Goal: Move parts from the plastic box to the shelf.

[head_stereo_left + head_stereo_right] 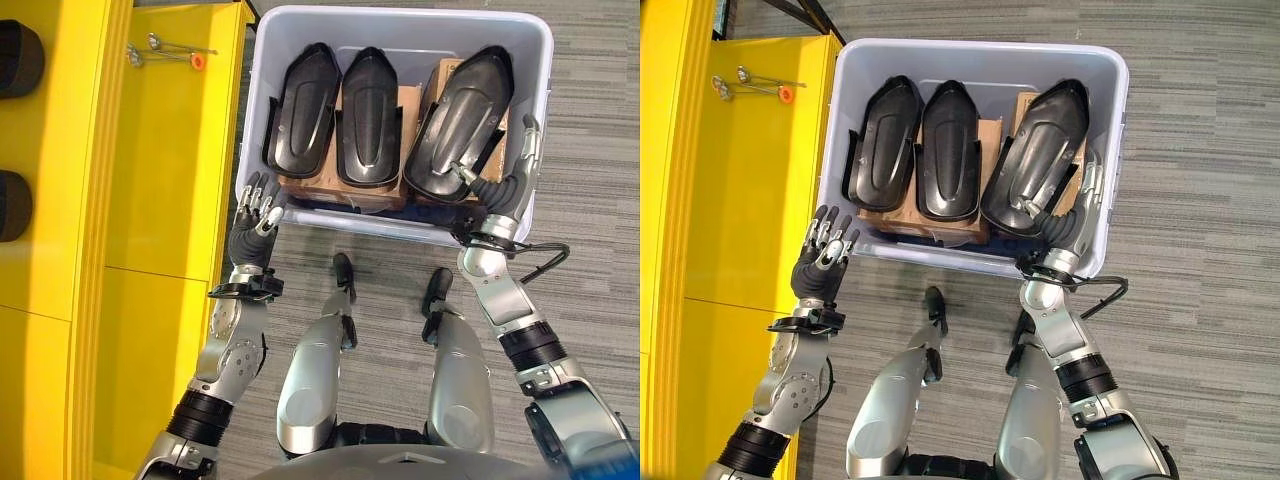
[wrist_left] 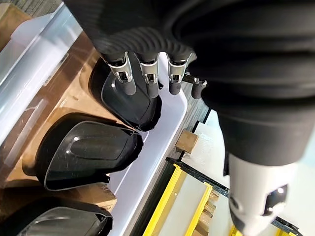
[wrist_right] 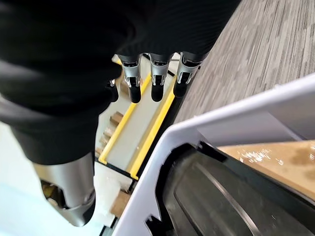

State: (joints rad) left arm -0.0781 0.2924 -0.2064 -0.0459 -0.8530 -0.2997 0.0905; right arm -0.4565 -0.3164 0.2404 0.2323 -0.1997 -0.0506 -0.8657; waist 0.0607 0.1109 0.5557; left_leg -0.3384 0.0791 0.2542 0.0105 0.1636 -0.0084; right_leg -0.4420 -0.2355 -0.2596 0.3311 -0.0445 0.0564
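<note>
The pale plastic box (image 1: pixel 400 18) stands on the carpet ahead of me. Three black shell-shaped parts lie side by side in it on cardboard: a left part (image 1: pixel 303 110), a middle part (image 1: pixel 370 115) and a right part (image 1: pixel 460 120), which is tilted. My right hand (image 1: pixel 505 190) is inside the box by its right wall. Its fingers (image 1: pixel 528 140) are straight beside the right part and its thumb is at that part's near edge. My left hand (image 1: pixel 252 232) hovers at the box's near left corner, open and empty. The left wrist view looks down on the parts (image 2: pixel 88 152).
A yellow shelf (image 1: pixel 170 150) runs along the left, close to the box. Two black parts (image 1: pixel 20 55) lie at its far left edge. Small metal pieces with an orange bit (image 1: pixel 170 50) lie near its back. Grey carpet (image 1: pixel 590 150) stretches to the right of the box.
</note>
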